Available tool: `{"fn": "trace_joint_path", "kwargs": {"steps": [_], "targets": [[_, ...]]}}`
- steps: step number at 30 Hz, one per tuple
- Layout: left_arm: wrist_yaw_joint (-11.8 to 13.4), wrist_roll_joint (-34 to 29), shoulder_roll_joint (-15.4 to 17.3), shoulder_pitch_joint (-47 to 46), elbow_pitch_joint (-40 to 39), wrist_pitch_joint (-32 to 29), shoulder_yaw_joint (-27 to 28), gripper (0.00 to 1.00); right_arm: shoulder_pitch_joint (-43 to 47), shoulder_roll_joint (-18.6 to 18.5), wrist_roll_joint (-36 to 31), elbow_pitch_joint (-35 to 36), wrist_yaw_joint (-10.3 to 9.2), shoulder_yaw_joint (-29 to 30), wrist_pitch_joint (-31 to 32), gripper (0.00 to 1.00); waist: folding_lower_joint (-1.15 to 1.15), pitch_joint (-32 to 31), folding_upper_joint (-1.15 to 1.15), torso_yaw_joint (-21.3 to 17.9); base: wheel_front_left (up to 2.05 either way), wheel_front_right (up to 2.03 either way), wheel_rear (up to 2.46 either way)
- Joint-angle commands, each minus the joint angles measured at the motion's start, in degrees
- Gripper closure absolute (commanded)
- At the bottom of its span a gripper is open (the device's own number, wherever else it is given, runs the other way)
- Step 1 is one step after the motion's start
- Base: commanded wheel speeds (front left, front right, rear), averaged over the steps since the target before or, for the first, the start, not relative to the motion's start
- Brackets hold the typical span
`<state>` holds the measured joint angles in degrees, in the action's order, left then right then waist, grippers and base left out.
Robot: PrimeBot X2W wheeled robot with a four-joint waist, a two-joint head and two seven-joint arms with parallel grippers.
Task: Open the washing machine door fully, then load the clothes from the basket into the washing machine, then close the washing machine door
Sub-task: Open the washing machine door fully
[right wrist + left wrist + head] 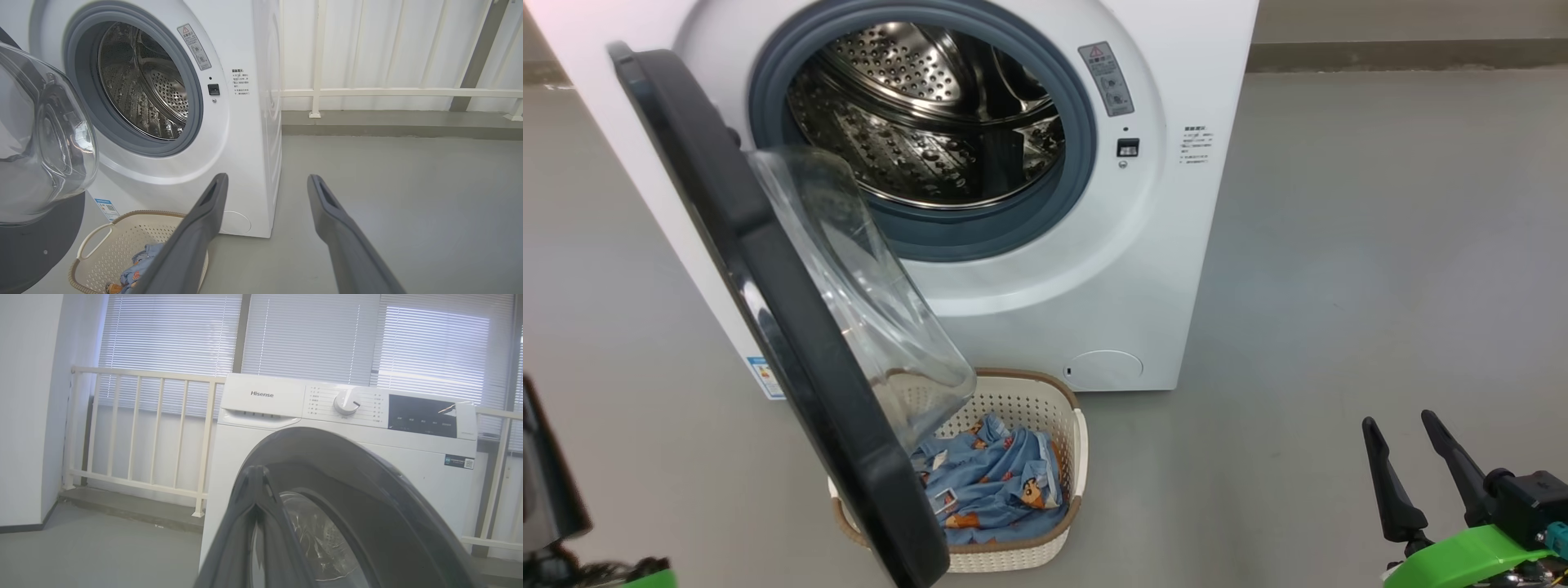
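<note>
- At 8 o'clock in the head view sits your left hand (256, 475), fingers pressed together with nothing between them. It is apart from the washing machine door (768, 310); you can see floor between them. A push from there could skid off the glossy rim.
- Toward 7 o'clock, that door stands only part open, with its glass bowl (849, 269) hanging over the left of the basket (1023, 378). Reach in now and you would likely knock it.
- At 6 o'clock, the clothes (988, 482) lie in the basket on the floor (1339, 286), just before the washing machine (1094, 310). Thin fabric may drape over the grey ring (980, 237) and get trapped at closing.
- At 4 o'clock, your right hand (1398, 421) is spread and empty, well apart from the basket.
</note>
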<state>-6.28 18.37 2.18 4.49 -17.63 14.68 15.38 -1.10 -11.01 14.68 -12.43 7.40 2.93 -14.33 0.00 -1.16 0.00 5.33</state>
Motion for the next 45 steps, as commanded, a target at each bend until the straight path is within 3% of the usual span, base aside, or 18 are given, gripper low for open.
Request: {"fn": "trace_joint_path", "kwargs": {"steps": [1, 9, 13, 18, 27, 45], "targets": [[0.39, -0.64, 0.72, -2.77, -4.1, -0.19, 0.46, 1.0, -0.33, -0.97, -0.06, 1.13, 0.09, -0.89, -0.67, 0.0, 0.0, -0.13, 0.0, 0.38, 0.0, 0.0, 0.0], [-0.68, 1.95, 0.71, -4.47, -19.05, -10.45, -17.5, 1.0, -0.07, -0.86, 0.08, 0.9, 0.09, -1.04, -0.67, 0.0, 0.0, -0.45, 0.0, 1.64, 0.0, 0.0, 0.0], [-0.75, 5.61, 0.71, -3.81, -19.04, -14.32, -27.07, 1.0, -0.29, -0.69, 0.11, 0.74, 0.09, -1.38, -0.67, 0.0, 0.0, -0.46, 0.0, 1.92, 0.0, 0.0, 0.0], [0.67, 8.7, 0.7, -1.85, -16.19, -18.04, -33.53, 1.0, -0.5, -0.66, 0.12, 0.54, 0.09, -1.84, -0.67, 0.0, 0.0, -0.41, 0.0, 1.96, 0.0, 0.0, 0.0], [3.84, 14.99, 0.7, 1.71, -7.29, -21.74, -34.66, 1.0, -0.41, -0.76, 0.3, 0.17, 0.09, -1.76, -0.67, 0.0, 0.0, -0.4, 0.0, 1.77, 0.0, 0.0, 0.0], [8.67, 15.17, 0.7, 0.27, 0.98, -17.21, -33.72, 1.0, -0.09, -0.25, 0.4, -0.19, 0.09, -1.43, -0.67, 0.0, 0.0, -0.42, 0.0, 2.21, 0.0, 0.0, 0.0]]}}
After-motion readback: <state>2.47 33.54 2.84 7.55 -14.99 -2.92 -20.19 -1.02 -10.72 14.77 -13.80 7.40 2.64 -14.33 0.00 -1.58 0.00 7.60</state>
